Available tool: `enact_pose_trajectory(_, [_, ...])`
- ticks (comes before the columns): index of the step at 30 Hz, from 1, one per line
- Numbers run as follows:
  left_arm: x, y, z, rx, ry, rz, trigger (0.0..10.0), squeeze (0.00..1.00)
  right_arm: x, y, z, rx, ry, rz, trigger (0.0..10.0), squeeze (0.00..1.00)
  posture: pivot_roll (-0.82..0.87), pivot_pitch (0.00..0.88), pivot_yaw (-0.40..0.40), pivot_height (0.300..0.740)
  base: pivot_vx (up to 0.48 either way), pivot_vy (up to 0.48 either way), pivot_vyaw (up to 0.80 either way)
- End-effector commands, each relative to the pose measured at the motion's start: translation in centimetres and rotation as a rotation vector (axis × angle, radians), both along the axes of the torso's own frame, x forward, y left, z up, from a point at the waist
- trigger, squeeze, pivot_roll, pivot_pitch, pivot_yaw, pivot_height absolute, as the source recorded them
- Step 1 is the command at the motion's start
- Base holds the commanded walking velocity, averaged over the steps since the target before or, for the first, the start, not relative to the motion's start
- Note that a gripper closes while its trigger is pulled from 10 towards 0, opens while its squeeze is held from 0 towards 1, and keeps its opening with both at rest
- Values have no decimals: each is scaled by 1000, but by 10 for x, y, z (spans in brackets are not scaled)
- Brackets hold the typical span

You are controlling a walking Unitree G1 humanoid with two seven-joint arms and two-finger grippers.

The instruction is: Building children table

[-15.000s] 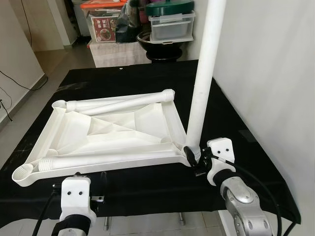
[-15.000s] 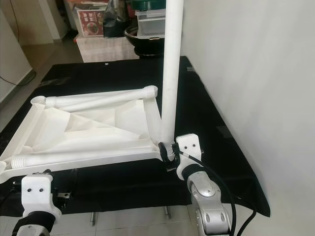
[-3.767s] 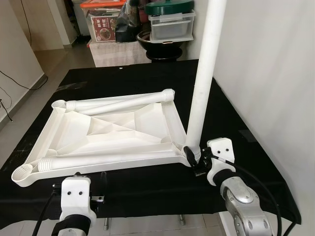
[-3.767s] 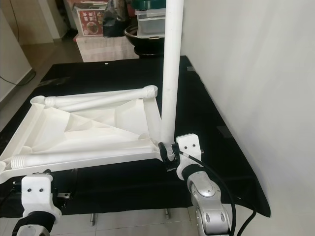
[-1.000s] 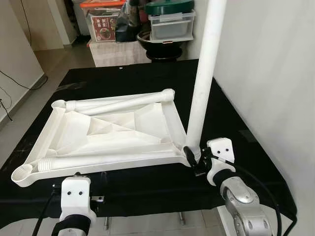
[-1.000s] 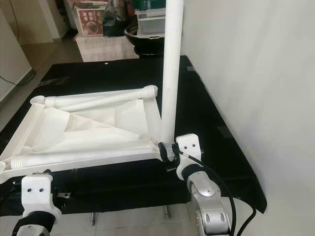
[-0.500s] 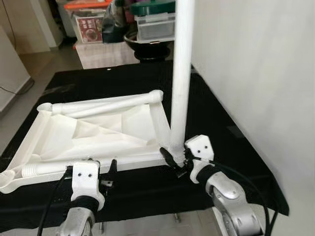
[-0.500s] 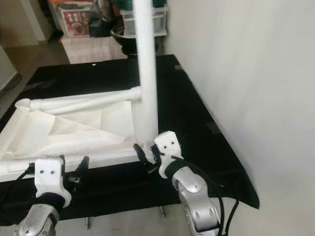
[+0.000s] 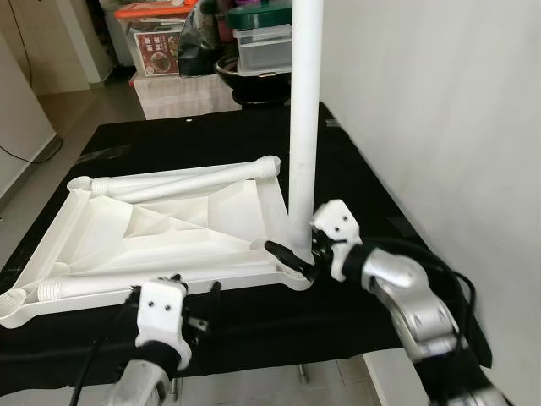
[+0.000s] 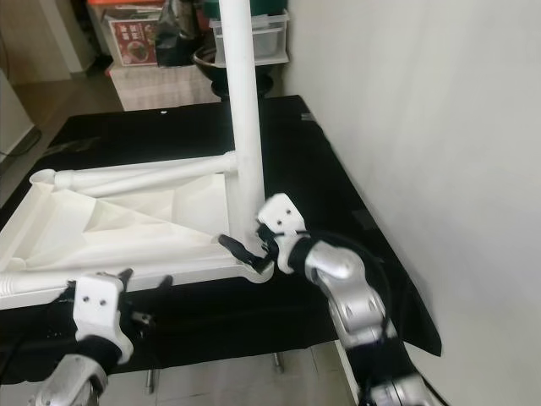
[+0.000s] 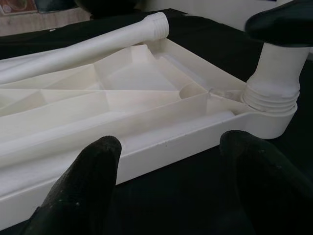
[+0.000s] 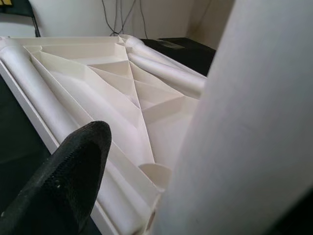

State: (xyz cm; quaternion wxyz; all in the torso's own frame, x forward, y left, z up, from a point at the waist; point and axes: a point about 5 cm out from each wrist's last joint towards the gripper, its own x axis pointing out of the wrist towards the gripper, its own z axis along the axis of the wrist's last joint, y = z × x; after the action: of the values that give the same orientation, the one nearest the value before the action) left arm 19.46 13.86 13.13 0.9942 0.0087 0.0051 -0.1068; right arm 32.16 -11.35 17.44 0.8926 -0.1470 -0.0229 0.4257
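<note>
One upright leg point(image 9: 303, 110) stands in the upturned tabletop point(image 9: 152, 233) at 4 o'clock corner; our right gripper point(image 9: 297, 258) clasps its base. Left gripper point(image 9: 196, 306), fingers spread, hovers near the front edge.

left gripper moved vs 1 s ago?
Yes. The left gripper has come forward: its open fingers now reach the near edge of the tabletop, where before they stopped short of it.

Matt white plastic tabletop point(image 9: 169, 228) on black cloth point(image 9: 372, 203).
</note>
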Motion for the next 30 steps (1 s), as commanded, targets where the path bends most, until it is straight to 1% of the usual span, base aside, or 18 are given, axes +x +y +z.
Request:
enact_pose_trajectory(1, [-7,-4,2,-3,-7,-57,10000,0,4,5,-2,-11,20,56,10000,0,33,43,7,740,0,0,0])
enact_pose_trajectory(2, [-7,-4,2,-3,-7,-57,10000,0,4,5,-2,-11,20,56,10000,0,33,43,7,740,0,0,0])
enact_pose_trajectory(4, [-15,-7,3,-19,-4,-88,10000,0,9,1,1,-22,49,90,10000,0,39,55,5,740,0,0,0])
enact_pose_trajectory(5, [-15,-7,3,-19,-4,-88,10000,0,9,1,1,-22,49,90,10000,0,39,55,5,740,0,0,0])
enact_pose_trajectory(6, [-18,-9,5,-32,-8,-95,10000,0,9,-2,1,-32,69,114,4824,0,43,67,1,740,0,0,0])
enact_pose_trajectory(8, [-18,-9,5,-32,-8,-95,10000,0,9,-2,1,-32,69,114,4824,0,43,67,1,740,0,0,0])
enact_pose_trajectory(9, [-23,-10,8,-45,-19,-103,10000,0,11,-12,-1,-61,116,157,0,0,38,88,-3,740,0,0,0])
enact_pose_trajectory(14, [-27,-12,11,-52,-35,-120,10000,0,13,-19,-1,-61,141,163,0,0,33,98,-6,740,0,0,0])
enact_pose_trajectory(18, [-29,-15,13,-60,-49,-139,10000,0,14,-23,-2,-24,166,152,0,0,29,104,-9,740,0,0,0])
enact_pose_trajectory(19, [-30,-15,14,-71,-54,-143,10000,0,13,-24,-2,13,186,136,0,0,14,110,-4,740,0,0,0])
enact_pose_trajectory(20, [-30,-15,14,-71,-54,-143,10000,0,13,-24,-2,13,186,136,0,0,14,110,-4,740,0,0,0])
enact_pose_trajectory(21, [-29,-16,15,-91,-56,-138,10000,0,10,-25,-2,78,220,77,0,0,8,110,0,740,0,0,0])
enact_pose_trajectory(22, [-29,-16,15,-91,-56,-138,10000,0,10,-25,-2,78,220,77,0,0,8,110,0,740,0,0,0])
enact_pose_trajectory(25, [-27,-15,15,-99,-53,-121,10000,0,8,-28,-4,127,259,-39,0,0,7,110,3,740,0,0,0])
enact_pose_trajectory(26, [-25,-13,14,-101,-52,-109,10000,0,13,-34,-6,143,217,-286,0,0,4,107,12,740,0,0,0])
enact_pose_trajectory(28, [-25,-13,14,-101,-52,-109,10000,0,13,-34,-6,143,217,-286,0,0,4,107,12,740,0,0,0])
enact_pose_trajectory(29, [-24,-11,13,-102,-51,-101,10000,0,13,-53,-9,122,155,-657,0,0,-1,108,13,740,0,0,0])
enact_pose_trajectory(30, [-20,-11,12,-107,-55,-100,10000,0,-8,-48,-16,90,128,-757,0,0,-8,107,16,740,0,0,0])
